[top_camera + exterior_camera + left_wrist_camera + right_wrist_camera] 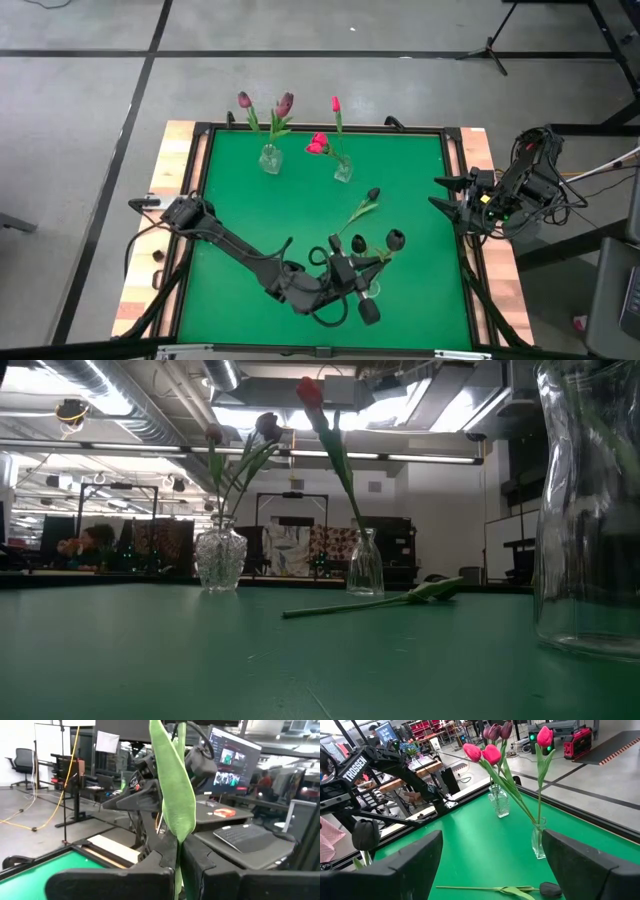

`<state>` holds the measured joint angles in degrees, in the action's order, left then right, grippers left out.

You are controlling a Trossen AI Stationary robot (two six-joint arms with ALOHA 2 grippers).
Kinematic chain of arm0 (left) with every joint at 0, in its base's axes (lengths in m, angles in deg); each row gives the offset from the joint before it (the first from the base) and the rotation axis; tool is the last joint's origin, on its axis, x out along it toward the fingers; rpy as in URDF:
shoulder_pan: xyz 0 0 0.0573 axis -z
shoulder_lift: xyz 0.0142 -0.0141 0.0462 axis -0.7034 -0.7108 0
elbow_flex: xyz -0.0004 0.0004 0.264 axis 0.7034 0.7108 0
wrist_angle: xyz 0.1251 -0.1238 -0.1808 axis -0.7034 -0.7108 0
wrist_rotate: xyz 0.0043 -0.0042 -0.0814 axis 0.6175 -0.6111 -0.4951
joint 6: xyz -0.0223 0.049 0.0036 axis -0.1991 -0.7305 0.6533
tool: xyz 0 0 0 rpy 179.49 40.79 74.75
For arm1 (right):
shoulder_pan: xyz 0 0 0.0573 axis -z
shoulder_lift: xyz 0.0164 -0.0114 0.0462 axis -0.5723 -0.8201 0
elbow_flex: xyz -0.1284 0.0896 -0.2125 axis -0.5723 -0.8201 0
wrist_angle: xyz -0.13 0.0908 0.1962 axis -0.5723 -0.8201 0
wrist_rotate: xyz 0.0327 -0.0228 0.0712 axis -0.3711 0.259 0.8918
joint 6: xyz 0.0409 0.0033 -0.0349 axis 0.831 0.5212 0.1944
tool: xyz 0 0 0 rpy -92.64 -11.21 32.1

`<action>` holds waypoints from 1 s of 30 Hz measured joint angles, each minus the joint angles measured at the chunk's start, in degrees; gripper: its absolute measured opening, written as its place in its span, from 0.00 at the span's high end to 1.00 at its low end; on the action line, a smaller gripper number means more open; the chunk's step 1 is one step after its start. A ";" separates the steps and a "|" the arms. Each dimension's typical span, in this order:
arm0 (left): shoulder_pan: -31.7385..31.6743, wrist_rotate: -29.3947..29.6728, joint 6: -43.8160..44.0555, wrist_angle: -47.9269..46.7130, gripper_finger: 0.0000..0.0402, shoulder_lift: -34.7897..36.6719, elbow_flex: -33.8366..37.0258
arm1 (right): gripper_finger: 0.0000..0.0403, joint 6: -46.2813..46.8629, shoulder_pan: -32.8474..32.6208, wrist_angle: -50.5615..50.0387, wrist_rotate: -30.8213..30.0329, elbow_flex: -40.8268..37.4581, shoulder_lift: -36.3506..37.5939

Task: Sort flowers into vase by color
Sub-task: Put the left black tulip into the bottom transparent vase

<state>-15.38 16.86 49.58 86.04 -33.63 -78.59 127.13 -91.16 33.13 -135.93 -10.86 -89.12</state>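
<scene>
- Green felt covers the table (240,220), framed in black with pale wood strips down both sides.
- Taking the near vase (371,289) at the front edge as landmark: the left arm runs from its base at the table's left side, high and diagonal over the felt, to end well above the level of that vase.
- The left gripper (345,272) is held high above the level of the near vase, pinched tight on a flower stem (178,870); in its wrist view a broad green leaf (172,785) rises straight up between the closed fingers (150,865).
- Two near-black buds (396,238) stand just behind the near vase.
- One dark-headed flower (364,205) lies flat on the felt, further back from the near vase, stem pointing toward it.
- Well behind the near vase, at the back edge, stand two more glass vases: the round vase (269,159) holds dusky purple blooms (285,102), the slim vase (343,171) to its right holds bright pink ones (318,144).
- Off to the right of the near vase, the right arm is folded at the table's right edge.
- The right gripper (440,192) hovers over the edge, fingers (410,865) spread wide with nothing between them, aimed inward across the felt.
</scene>
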 joint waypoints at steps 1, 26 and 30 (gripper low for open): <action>-0.21 0.00 0.00 0.23 0.99 0.02 0.00 | 0.16 -0.02 0.02 0.02 -0.02 0.00 0.02; 1.56 5.36 9.24 -5.47 0.99 -0.26 5.18 | 0.16 1.26 0.02 0.96 0.05 0.00 0.01; 1.02 5.21 9.22 -5.39 0.99 -0.26 5.45 | 0.16 1.27 0.02 1.52 0.05 0.00 0.00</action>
<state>-14.36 22.07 58.80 80.64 -33.90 -73.14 128.40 -91.14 34.65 -135.88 -10.86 -89.12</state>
